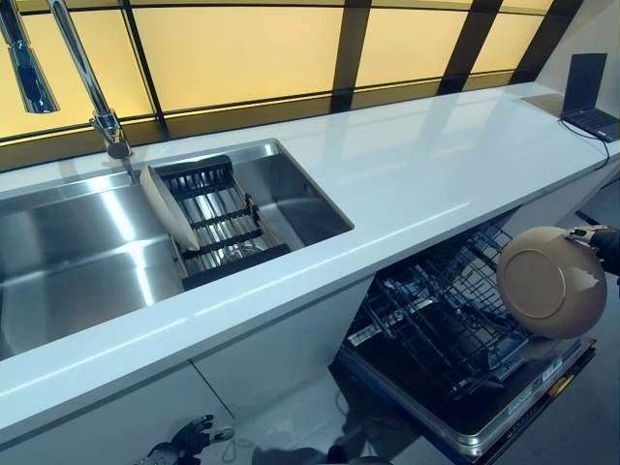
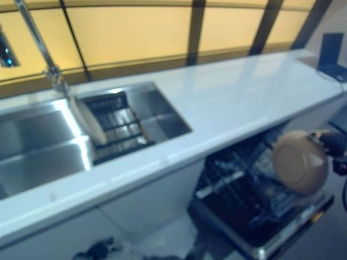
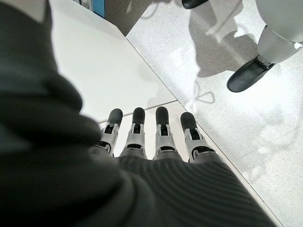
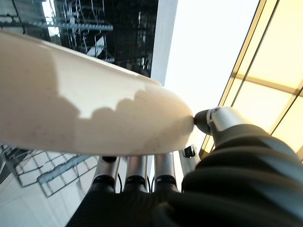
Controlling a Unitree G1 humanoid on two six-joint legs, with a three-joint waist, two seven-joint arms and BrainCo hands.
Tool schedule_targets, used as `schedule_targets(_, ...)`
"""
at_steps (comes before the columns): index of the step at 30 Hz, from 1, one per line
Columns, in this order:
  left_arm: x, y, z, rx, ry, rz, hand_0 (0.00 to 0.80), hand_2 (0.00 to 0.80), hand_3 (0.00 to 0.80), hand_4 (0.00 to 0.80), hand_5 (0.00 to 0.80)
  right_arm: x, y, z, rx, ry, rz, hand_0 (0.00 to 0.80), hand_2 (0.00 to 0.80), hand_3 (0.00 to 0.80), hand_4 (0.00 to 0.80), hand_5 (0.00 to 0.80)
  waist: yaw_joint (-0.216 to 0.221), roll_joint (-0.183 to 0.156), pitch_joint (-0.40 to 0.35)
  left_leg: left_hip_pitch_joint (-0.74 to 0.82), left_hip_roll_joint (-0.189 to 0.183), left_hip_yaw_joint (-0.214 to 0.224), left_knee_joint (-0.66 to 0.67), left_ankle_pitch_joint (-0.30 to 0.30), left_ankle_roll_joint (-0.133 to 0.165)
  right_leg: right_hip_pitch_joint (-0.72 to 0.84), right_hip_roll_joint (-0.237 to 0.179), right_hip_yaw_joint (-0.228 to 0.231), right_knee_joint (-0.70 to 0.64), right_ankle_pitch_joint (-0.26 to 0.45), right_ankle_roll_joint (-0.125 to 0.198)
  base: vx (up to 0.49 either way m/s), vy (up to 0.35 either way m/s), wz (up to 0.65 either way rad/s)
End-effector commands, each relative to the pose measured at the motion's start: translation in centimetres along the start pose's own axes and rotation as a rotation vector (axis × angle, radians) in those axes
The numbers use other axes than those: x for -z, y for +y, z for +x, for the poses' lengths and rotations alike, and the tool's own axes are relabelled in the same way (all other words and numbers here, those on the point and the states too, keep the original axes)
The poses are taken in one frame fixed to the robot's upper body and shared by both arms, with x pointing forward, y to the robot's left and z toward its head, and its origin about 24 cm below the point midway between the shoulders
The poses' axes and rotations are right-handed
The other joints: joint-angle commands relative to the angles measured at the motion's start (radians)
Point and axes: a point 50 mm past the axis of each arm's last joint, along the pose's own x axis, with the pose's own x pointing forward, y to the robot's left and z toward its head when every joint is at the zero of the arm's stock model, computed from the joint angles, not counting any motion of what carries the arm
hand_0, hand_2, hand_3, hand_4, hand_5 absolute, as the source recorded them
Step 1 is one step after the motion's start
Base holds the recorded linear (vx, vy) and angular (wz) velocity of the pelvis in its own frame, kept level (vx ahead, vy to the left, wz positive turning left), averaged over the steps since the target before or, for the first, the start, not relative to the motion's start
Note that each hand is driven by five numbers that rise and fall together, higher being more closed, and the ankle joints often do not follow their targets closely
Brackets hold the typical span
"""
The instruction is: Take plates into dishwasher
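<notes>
Down at the lower left, the left robot hand hangs beside the white cabinet front below the worktop, its fingers straight and released, holding nothing. Above it, the steel sink is set into the worktop, with a tall tap behind it. A black-framed drying rack sits in the sink's right part, and a pale plate leans tilted on edge against the rack's left end. Further right, below the worktop's front edge, the dishwasher stands open with its dark wire rack pulled out. At the far right, the right robot hand is grasping a tan plate by its rim, thumb on one face and fingers behind the other. That plate is held nearly upright, above the right side of the wire rack. A laptop sits on the worktop's far right end.
</notes>
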Motion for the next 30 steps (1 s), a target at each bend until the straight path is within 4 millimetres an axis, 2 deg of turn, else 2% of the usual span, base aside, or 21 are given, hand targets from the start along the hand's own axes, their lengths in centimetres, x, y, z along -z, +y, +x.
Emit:
schedule_targets(1, -1.5, 1.6, 0.1, -0.024, -0.039, 0.013, 0.000, 0.000, 0.000, 0.000, 0.000, -2.4, 0.3, 0.3, 0.006, -0.111, -0.064, 0.800, 0.800, 0.800, 0.800, 0.800, 0.034, -0.031, 0.002, 0.065, 0.018, -0.043, 0.064, -0.138, 0.052, -0.065, -0.053, -0.065, 0.058, 0.045, 0.093, 0.000, 0.000, 0.00)
schedule_targets(16, -1.2, 1.2, 0.0, -0.006, -0.045, 0.028, 0.000, 0.000, 0.000, 0.000, 0.000, -1.4, 2.7, 2.0, -0.074, -0.087, -0.016, 0.800, 0.800, 0.800, 0.800, 0.800, 0.068, -0.018, 0.024, 0.059, 0.020, -0.066, 0.041, -0.114, 0.040, -0.052, -0.060, -0.108, 0.058, 0.031, 0.088, 0.002, -0.021, 0.06)
schedule_targets(30, -2.0, 1.2, 0.2, 0.004, -0.073, 0.025, 0.000, 0.000, 0.000, 0.000, 0.000, -0.6, 5.1, 3.6, -0.126, -0.068, -0.006, 0.800, 0.800, 0.800, 0.800, 0.800, 0.083, -0.010, 0.033, 0.055, 0.016, -0.081, 0.042, -0.112, 0.038, -0.049, -0.071, -0.117, 0.060, 0.028, 0.088, 0.003, 0.004, 0.02)
